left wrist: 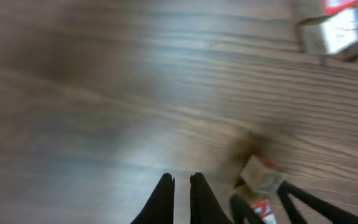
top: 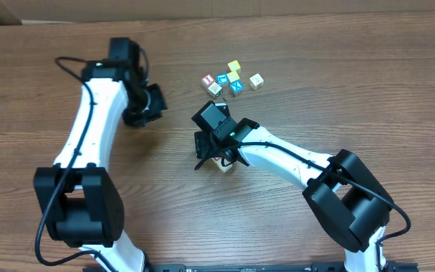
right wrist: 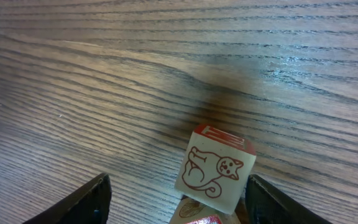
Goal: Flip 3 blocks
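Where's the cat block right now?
In the right wrist view, the cat block sits tilted against another block between the open fingers of the right gripper, mid-table, nearer the robot than the cube cluster.

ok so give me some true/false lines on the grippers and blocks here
1. The left gripper is shut with nothing in it. True.
2. The right gripper is shut. False: its jaws stand open, one on each side of the cat block.
3. The cat block lies alone on the table. False: it sits against another block.
4. The cat is drawn in blue. False: it is drawn in red.
5. A cluster of blocks lies apart from both grippers. True.
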Action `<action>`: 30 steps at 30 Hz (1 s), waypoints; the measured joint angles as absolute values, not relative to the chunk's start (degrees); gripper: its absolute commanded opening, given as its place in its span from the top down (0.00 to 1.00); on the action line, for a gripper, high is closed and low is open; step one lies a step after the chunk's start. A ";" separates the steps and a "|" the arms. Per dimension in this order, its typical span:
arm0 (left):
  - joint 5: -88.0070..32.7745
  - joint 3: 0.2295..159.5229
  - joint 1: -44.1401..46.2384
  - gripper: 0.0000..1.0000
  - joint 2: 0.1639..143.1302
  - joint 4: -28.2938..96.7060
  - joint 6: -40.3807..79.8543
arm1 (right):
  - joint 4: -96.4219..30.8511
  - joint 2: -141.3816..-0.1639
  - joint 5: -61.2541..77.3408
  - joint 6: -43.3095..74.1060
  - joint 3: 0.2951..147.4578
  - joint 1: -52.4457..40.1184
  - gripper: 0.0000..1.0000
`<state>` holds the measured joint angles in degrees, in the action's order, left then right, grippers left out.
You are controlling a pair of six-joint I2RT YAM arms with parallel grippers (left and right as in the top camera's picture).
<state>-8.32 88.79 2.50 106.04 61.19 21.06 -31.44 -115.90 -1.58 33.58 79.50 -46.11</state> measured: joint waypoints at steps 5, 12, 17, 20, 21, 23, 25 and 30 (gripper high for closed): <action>-8.34 88.79 5.61 0.96 106.04 57.58 19.20 | -32.51 -114.34 -1.30 33.30 79.50 -45.39 0.30; -10.37 88.79 8.71 0.96 106.48 53.63 16.27 | -35.94 -108.75 -0.16 33.98 79.50 -43.05 0.35; -14.81 88.79 11.22 0.96 109.91 50.78 13.23 | -42.28 -103.46 6.13 35.48 79.57 -38.96 0.66; -16.88 88.79 13.23 0.96 113.51 48.60 11.92 | -46.57 -103.02 8.71 36.10 79.61 -37.17 0.80; -17.52 88.79 13.80 0.96 114.59 47.94 11.53 | -48.49 -103.02 9.34 36.14 79.59 -36.71 0.81; -18.50 88.79 14.83 0.96 116.55 46.76 11.03 | -50.83 -103.02 10.15 36.47 79.42 -36.23 0.82; -19.18 88.79 15.79 0.96 118.21 46.41 10.48 | -51.35 -103.02 10.52 36.47 79.02 -35.79 0.82; -20.71 88.75 16.80 0.96 120.22 47.75 10.22 | -51.75 -103.02 10.48 36.47 76.97 -34.65 0.81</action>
